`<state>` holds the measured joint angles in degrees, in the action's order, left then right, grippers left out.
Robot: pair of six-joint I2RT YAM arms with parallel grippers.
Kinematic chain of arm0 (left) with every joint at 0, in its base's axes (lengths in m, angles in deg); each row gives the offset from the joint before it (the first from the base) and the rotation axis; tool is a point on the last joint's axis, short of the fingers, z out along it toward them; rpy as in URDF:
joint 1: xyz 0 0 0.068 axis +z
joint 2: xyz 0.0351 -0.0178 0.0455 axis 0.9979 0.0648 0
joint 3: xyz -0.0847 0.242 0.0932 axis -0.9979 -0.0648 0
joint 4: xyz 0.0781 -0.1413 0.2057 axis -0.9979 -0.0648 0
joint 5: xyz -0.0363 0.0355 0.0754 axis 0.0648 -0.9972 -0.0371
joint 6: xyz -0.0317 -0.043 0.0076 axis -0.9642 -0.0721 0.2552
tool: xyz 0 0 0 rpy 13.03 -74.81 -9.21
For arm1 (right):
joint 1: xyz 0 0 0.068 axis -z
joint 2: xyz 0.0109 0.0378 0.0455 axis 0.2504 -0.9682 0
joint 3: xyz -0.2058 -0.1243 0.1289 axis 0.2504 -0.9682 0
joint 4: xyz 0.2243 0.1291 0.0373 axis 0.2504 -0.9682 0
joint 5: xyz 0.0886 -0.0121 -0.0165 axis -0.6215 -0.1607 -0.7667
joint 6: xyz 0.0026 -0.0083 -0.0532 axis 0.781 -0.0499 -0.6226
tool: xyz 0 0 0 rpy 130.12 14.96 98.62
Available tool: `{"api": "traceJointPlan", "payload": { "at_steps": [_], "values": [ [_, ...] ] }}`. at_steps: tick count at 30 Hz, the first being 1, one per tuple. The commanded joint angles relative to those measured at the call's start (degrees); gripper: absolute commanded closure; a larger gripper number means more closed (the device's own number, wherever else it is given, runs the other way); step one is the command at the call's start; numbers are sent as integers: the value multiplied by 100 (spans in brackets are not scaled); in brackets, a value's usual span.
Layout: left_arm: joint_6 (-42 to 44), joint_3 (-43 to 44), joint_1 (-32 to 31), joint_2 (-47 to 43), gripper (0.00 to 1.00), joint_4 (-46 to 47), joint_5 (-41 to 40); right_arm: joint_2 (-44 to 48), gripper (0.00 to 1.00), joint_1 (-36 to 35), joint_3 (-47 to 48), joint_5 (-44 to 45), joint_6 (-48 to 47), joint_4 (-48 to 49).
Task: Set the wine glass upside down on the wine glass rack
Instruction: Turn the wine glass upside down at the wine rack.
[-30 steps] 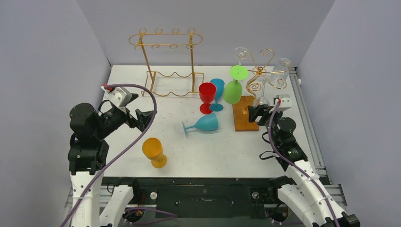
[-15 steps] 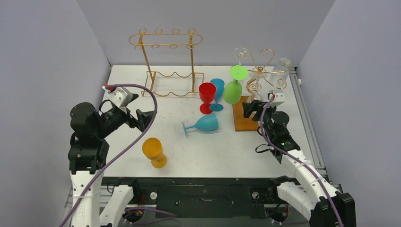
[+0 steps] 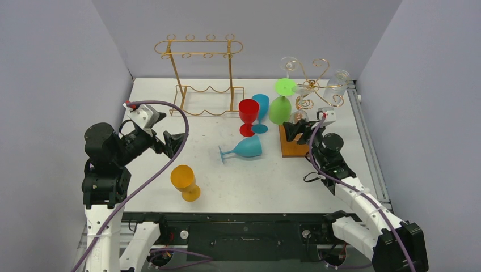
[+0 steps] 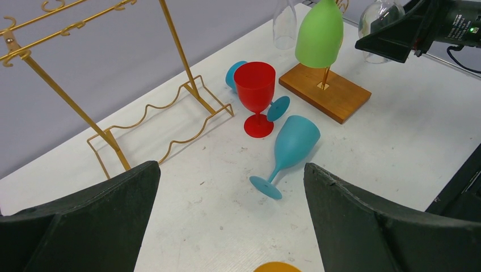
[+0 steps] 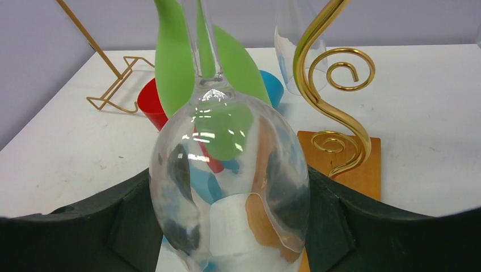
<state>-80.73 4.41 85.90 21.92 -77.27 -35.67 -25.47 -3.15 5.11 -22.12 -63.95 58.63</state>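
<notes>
Clear wine glass point(image 5: 230, 187), smooth with an egg-shaped bowl, was inverted, thin stem up, and clamped between the black fingers of the right gripper point(image 5: 232, 238). It sat by the left edge of the flat wooden base point(image 5: 346, 164), just beside the gold scrolled wire rack point(image 5: 317, 73). Matte green glass point(image 3: 279, 107) hung bowl-down behind it. Left gripper point(image 4: 230, 181) was spread wide, holding nothing.

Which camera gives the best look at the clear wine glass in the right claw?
Right wrist: the clear wine glass fills the frame, stem up, in the right claw. Top external shows only a small glint. Left wrist catches part of its bowl at the top edge.
</notes>
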Motion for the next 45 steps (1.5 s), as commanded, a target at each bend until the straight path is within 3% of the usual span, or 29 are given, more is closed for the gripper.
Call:
{"api": "traceJointPlan", "payload": {
  "at_steps": [1,15,23,31,32,33,34,45],
  "values": [
    [29,81,10,-22,4,30,119,304,63,-116,-161,-106,21,664],
    [47,81,12,-54,4,-22,189,1204,61,-362,-790,248,224,836],
    [51,160,5,-58,4,-71,198,1184,58,-362,-927,448,341,921],
    [47,196,10,-37,4,-43,225,917,42,-362,-968,581,353,776],
    [47,200,8,-24,4,-38,226,888,37,-369,-959,604,340,734],
    [43,196,7,-15,4,-34,227,872,25,-371,-950,634,349,696],
    [39,198,9,-6,4,-33,228,852,23,-371,-937,653,341,647],
    [-40,244,9,122,4,-20,231,1196,22,-415,-798,985,405,-290]
  ]
}}
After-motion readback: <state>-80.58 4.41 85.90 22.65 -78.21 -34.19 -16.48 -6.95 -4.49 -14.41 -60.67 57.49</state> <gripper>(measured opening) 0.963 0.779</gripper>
